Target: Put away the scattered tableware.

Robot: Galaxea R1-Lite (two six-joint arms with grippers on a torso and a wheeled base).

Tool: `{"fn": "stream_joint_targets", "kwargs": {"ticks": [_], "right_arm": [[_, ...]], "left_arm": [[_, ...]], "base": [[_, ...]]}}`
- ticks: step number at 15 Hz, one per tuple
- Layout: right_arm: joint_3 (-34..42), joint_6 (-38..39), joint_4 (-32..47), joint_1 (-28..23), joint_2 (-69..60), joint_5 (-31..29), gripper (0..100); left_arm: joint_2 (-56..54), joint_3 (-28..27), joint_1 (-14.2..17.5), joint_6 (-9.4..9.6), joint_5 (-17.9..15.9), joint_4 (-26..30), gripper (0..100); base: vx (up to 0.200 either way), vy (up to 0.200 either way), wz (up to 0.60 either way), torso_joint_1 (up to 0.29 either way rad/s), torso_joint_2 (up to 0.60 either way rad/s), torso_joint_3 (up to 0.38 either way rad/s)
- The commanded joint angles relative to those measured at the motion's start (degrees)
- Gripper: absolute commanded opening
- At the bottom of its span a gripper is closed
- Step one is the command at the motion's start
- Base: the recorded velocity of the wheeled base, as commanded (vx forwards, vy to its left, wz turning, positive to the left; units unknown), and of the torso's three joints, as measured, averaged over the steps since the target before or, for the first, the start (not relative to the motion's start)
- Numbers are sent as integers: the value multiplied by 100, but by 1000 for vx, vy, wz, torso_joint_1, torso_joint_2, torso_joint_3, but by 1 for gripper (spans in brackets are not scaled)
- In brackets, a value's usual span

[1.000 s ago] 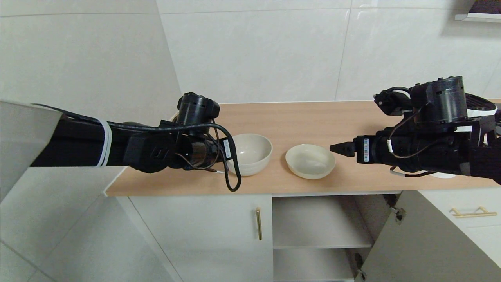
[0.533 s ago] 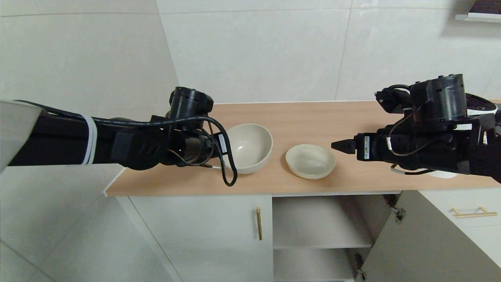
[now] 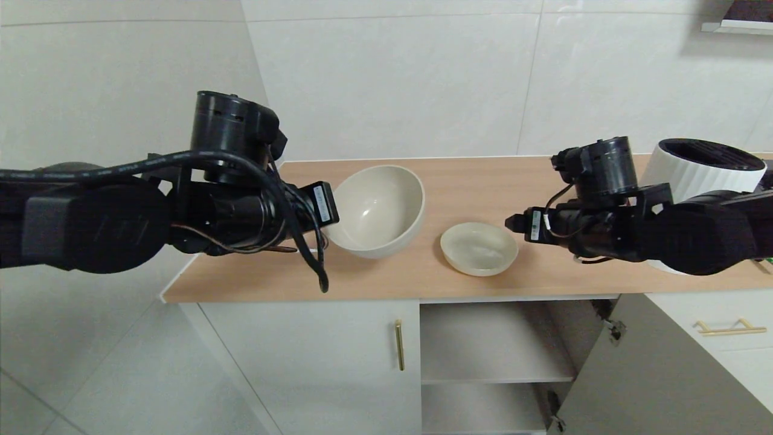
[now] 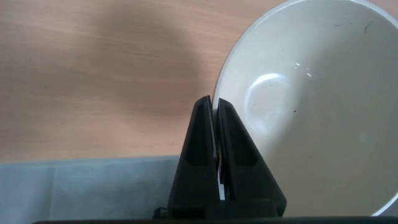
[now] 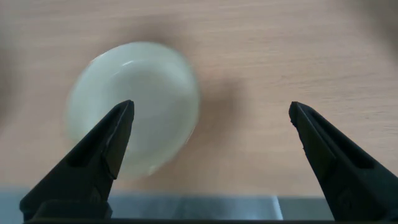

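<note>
Left jaws on half-hidden bowl (image 3: 377, 208) rim

The bowl (image 3: 377, 208) is cream, the small dish (image 3: 479, 249) paler, the counter (image 3: 471, 181) light wood-grain.

Head overview, wrist close-ups — shared counter (image 3: 471, 181)

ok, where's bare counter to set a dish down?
Bare: the counter strip along the wall behind the small bowl, and the open cabinet's upper shelf. Crowded: centre front, where the large bowl, tilted in the left gripper, hangs beside the small bowl, with the open right gripper on its other side. A white ribbed container takes the right end.
</note>
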Motion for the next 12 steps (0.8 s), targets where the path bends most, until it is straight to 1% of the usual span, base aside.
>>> {"fn": "stream_joint_targets", "kwargs": {"ticks": [1, 3, 12], "right_arm": [[-207, 52, -12, 2, 597, -124, 100], [-216, 52, -118, 2, 764, -133, 100], [-225, 60, -223, 2, 948, -116, 100]], "left_arm": [[-321, 117, -36, 2, -75, -1, 0], [-382, 152, -44, 2, -137, -1, 0], [-417, 179, -44, 2, -155, -1, 0]], "base": [[0, 0, 0, 0, 0, 0], [0, 0, 0, 0, 0, 0], [0, 0, 0, 0, 0, 0]]}}
